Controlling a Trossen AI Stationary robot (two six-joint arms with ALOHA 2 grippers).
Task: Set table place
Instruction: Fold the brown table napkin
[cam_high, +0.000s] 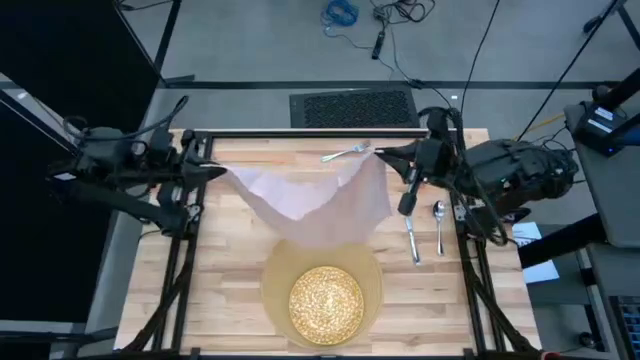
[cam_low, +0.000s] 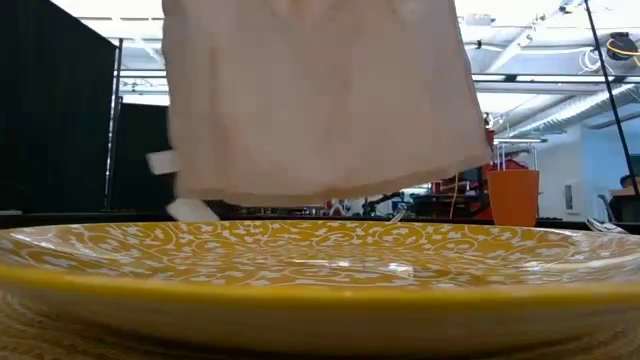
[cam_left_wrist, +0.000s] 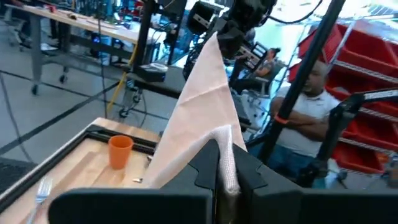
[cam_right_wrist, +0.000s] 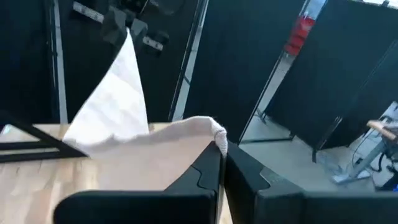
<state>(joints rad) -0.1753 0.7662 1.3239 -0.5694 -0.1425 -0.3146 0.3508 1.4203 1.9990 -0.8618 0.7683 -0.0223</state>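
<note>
The beige napkin (cam_high: 310, 195) hangs spread between my two grippers over the far half of the table (cam_high: 230, 280). My left gripper (cam_high: 215, 168) is shut on its left corner and my right gripper (cam_high: 380, 152) on its right corner. In the low view the napkin (cam_low: 315, 100) hangs behind the yellow speckled plate (cam_low: 320, 265). The plate (cam_high: 326, 303) sits on the round tan placemat (cam_high: 275, 268) at the near edge. The fork (cam_high: 347, 153) lies at the far edge. The knife (cam_high: 411, 238) and spoon (cam_high: 439, 225) lie at the right. The orange cup (cam_left_wrist: 120, 151) stands at the far right. My left gripper pinches an upper corner of the napkin (cam_left_wrist: 229, 155) between its two fingers, coming level from the table's left. The cloth stretches away toward the other gripper and hangs below. My right gripper pinches the opposite upper corner (cam_right_wrist: 217, 134) between its two fingers, coming level from the table's right. The upper edge sags deeply between the two holds.
A black metal frame (cam_high: 300, 132) rings the table. A person (cam_left_wrist: 305, 118) sits beyond the table's right side. Bare wood shows left of the placemat (cam_high: 215, 270) and at the near right (cam_high: 440, 300).
</note>
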